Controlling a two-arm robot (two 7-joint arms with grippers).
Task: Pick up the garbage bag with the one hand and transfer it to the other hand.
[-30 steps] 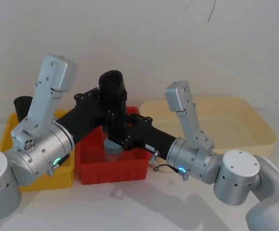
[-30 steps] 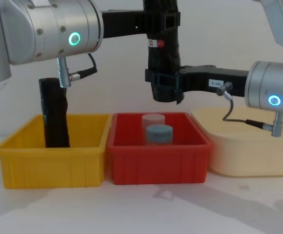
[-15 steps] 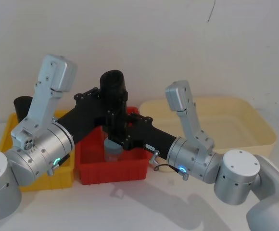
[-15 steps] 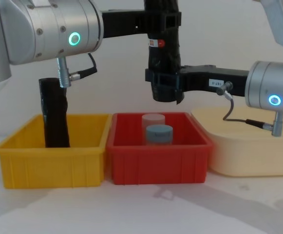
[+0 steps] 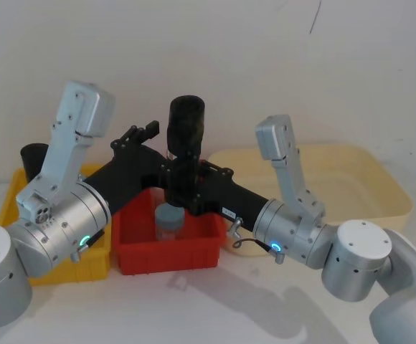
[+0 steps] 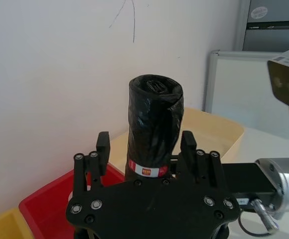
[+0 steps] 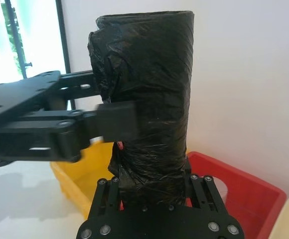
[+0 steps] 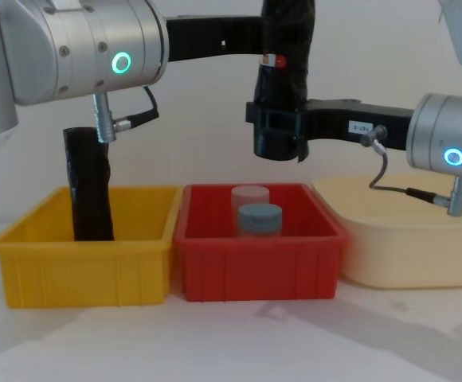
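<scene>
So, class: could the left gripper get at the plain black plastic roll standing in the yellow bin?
Probably yes: the right gripper holds the labelled black garbage bag, so the open left gripper is free, and the plain black roll stands well above the yellow bin's rim, uncovered.

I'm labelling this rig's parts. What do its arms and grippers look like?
Silver cylindrical arms with dangling cables. The left gripper is black, long-fingered; its arm has a green-lit ring. The right gripper, black, bears a white sticker; its arm has a blue-lit ring.

You're looking at crinkly, glossy black plastic film on the garbage bag — the red bin seems smooth, matt plastic.
</scene>
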